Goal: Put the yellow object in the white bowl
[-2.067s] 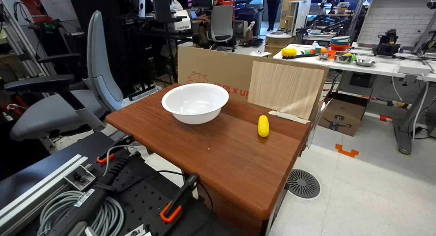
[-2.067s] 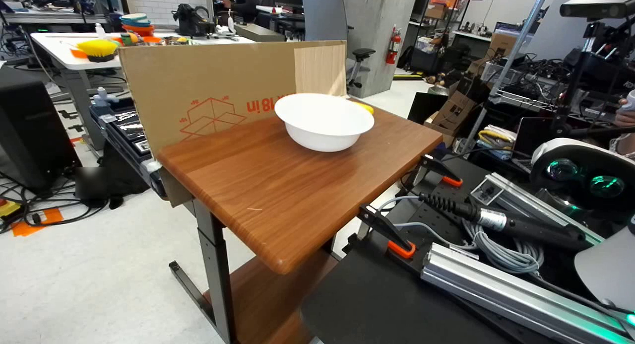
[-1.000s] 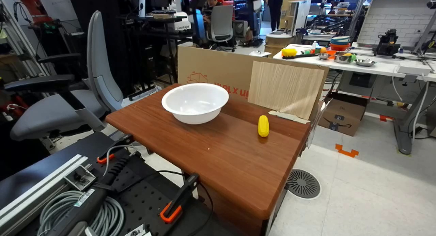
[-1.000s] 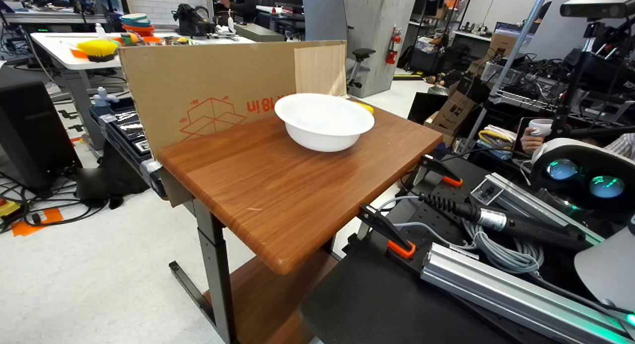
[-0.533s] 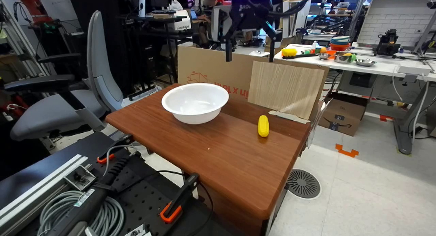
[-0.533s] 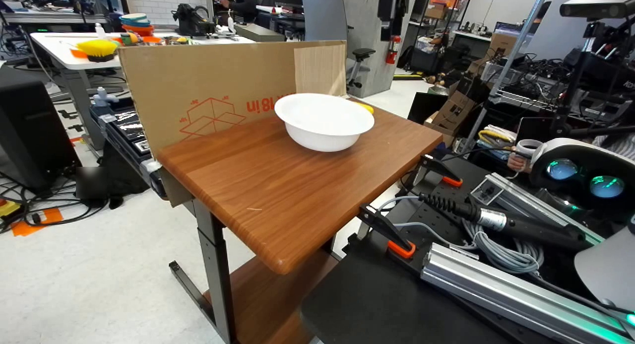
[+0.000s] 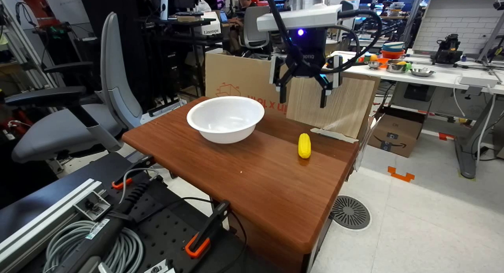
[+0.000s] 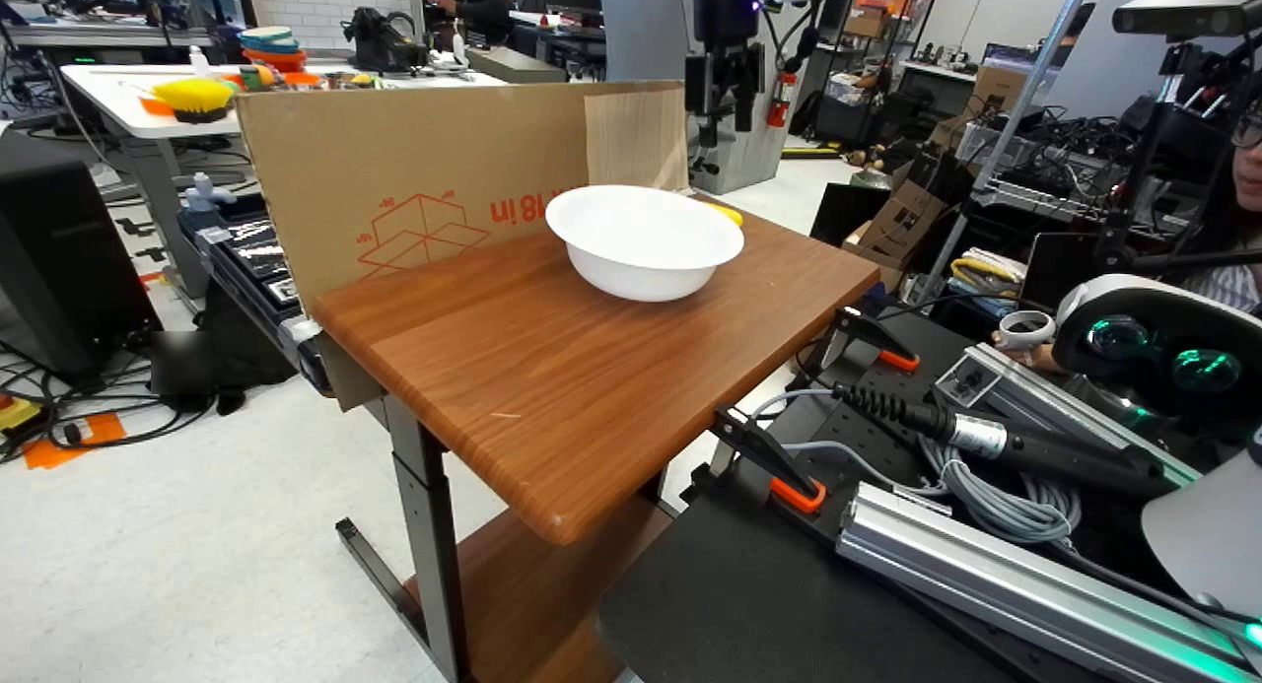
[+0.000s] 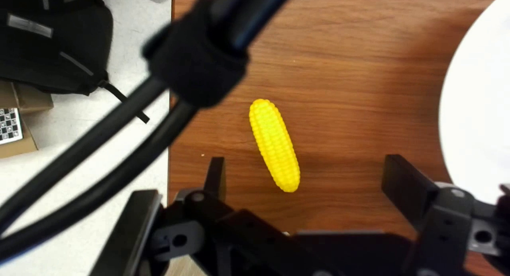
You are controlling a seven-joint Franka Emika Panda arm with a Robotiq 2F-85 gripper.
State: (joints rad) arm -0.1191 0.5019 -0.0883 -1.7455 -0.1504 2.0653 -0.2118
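Yellow corn point(image 7: 304, 146) below the spread tool point(image 7: 303, 101)

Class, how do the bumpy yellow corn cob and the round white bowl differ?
The bumpy yellow corn cob is long and slim; the round white bowl is smooth and wide. The cob is far smaller than the bowl. The cob lies flat; the bowl stands upright. Both rest on the brown wood-grain table.

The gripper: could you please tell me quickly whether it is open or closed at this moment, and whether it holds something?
Gripper: open, holding nothing; the yellow corn cob lies on the table, apart from it.
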